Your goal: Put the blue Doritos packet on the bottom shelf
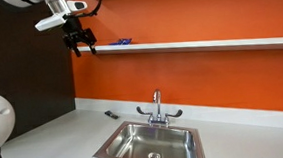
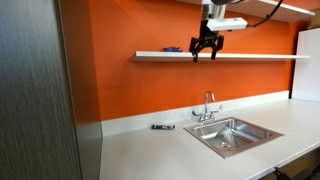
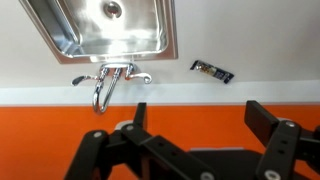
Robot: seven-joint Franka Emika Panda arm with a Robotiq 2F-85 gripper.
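Note:
A small blue packet (image 1: 122, 41) lies on the white wall shelf (image 1: 209, 44); it also shows on the shelf (image 2: 250, 56) in the other exterior view (image 2: 172, 48). My gripper (image 1: 79, 40) hangs in the air level with the shelf and just in front of it, beside the packet and apart from it (image 2: 205, 50). In the wrist view its fingers (image 3: 200, 125) are spread wide with only the orange wall between them. The gripper is open and empty. The packet is out of the wrist view.
A steel sink (image 1: 151, 143) with a faucet (image 1: 158, 108) is set in the white countertop (image 1: 55, 135). A small dark object (image 2: 162, 126) lies on the counter by the wall, also in the wrist view (image 3: 212, 70). A dark panel (image 2: 40, 90) stands beside the counter.

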